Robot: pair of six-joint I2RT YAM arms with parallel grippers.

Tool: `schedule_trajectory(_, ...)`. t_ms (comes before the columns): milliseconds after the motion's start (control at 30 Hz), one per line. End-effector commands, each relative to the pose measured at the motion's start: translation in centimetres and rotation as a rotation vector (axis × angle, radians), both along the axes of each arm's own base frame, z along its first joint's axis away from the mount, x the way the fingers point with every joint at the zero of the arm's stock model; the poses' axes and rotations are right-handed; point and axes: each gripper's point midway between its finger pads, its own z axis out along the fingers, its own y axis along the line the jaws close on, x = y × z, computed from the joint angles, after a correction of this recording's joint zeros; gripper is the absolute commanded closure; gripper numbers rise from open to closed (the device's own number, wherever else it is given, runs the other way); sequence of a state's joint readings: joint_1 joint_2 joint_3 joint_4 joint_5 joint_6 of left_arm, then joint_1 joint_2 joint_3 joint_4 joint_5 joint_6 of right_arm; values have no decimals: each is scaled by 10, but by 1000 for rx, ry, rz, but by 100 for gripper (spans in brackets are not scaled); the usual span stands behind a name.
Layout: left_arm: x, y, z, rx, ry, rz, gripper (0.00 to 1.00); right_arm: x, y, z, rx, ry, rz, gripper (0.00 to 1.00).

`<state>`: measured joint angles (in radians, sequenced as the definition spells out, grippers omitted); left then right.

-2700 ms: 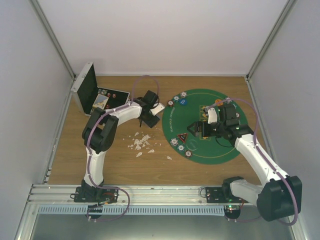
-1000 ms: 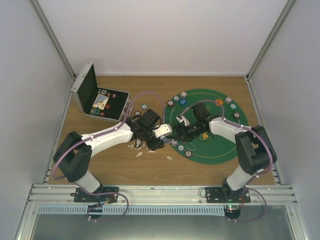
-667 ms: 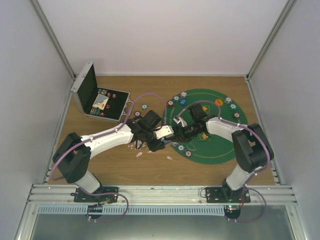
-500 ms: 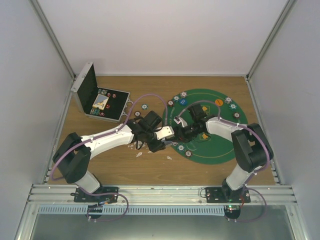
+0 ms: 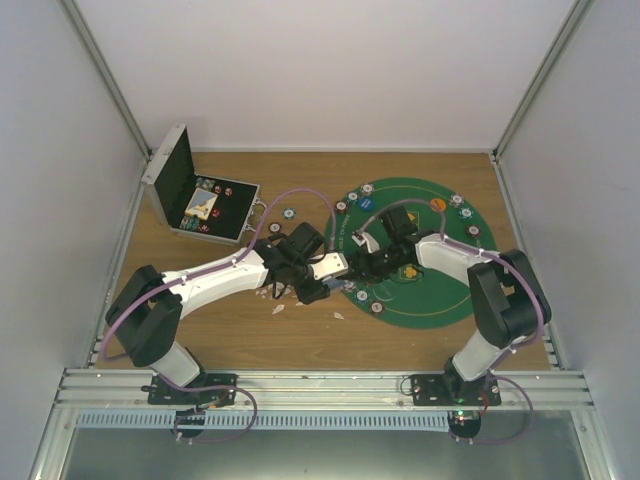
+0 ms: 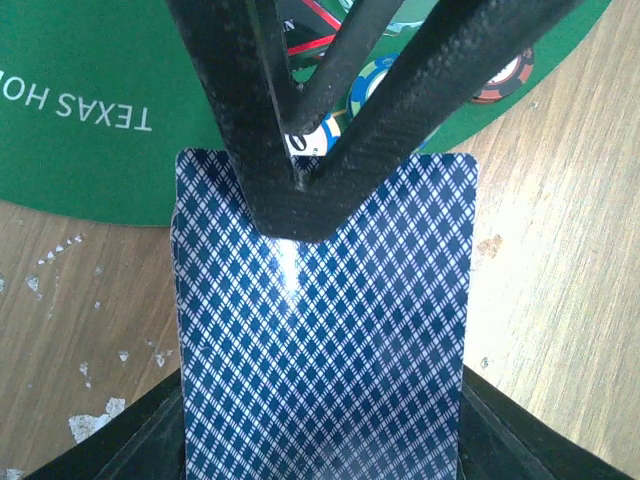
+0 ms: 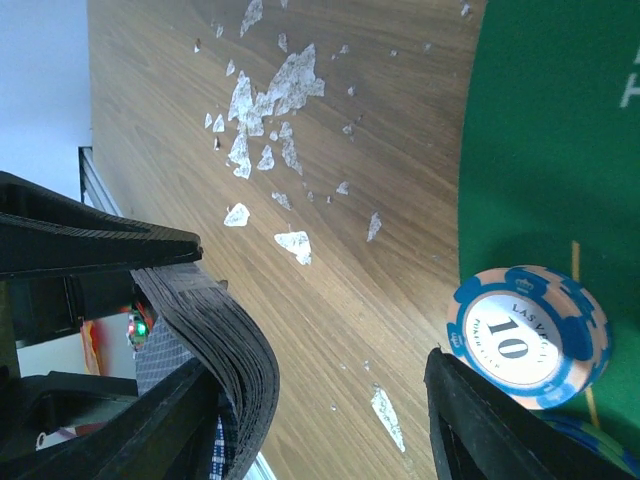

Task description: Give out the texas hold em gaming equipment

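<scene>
My left gripper (image 5: 318, 272) (image 6: 320, 435) is shut on a deck of blue diamond-backed playing cards (image 6: 320, 330) (image 5: 331, 266), held just off the left rim of the green mat (image 5: 440, 300). My right gripper (image 5: 358, 264) (image 7: 320, 375) meets it from the mat side with its jaws open around the deck's far end. One finger (image 6: 300, 200) lies on the top card. The stacked card edges (image 7: 235, 360) sit against that finger, and the other finger (image 7: 470, 420) stands apart. A "10" poker chip (image 7: 528, 337) lies on the mat beside it. More chips (image 5: 377, 307) ring the mat.
An open metal case (image 5: 195, 200) with cards and chips stands at the far left. Two loose chips (image 5: 289, 212) lie on the wood near it. White scraps (image 5: 280, 302) (image 7: 265, 110) litter the wood under the left arm. An orange button (image 5: 437, 204) lies on the mat's far side.
The right gripper's jaws have narrowed around the deck's end. Both arms have moved a good way; the left gripper keeps its hold on the deck.
</scene>
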<state>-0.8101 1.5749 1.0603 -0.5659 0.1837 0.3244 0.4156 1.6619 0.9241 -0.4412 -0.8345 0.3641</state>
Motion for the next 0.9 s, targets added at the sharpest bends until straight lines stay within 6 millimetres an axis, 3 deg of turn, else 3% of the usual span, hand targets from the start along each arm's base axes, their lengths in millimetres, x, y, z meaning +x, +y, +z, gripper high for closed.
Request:
schedule_trajectory(0, 2, -9, 23, -56, -54, -20, 42, 3, -10, -1, -28, -19, -27, 43)
schedule_trajectory(267, 4, -8, 20, -47, -55, -14, 42, -9, 4, 35, 138, -41, 46, 46)
schedule_trajectory(400, 5, -9, 20, -45, -55, -12, 42, -15, 8, 44, 182, -43, 76, 58)
schedule_trajectory(467, 5, -8, 20, -44, -56, -12, 42, -17, 9, 44, 181, -38, 81, 65)
schedule_trajectory(867, 5, -8, 21, -46, -61, -11, 43, -18, 9, 29, 130, -6, 68, 82)
